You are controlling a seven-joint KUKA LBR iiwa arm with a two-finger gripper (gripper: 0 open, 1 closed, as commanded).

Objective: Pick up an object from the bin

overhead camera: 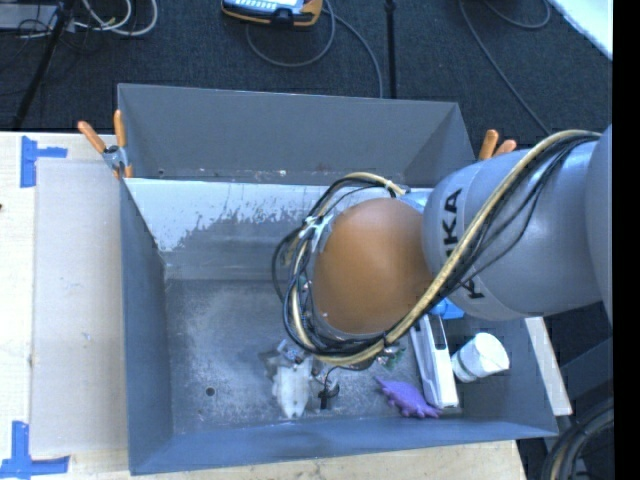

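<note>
The gripper [320, 386] is seen low in the grey bin [200, 308], near the front wall, beneath the orange cover [365, 263] fixed to the wrist of the arm [520, 228]. Just beside it, toward the view's left, a small white lumpy thing [290, 393] is found on the bin floor; contact between the 2 cannot be judged. Whether the gripper is parted or closed cannot be told, since it is largely hidden by the cover and cables. Further right, a purple toy figure [408, 396], a long white flat pack [437, 360] and a white bottle [482, 358] are laid close together by the front right corner.
</note>
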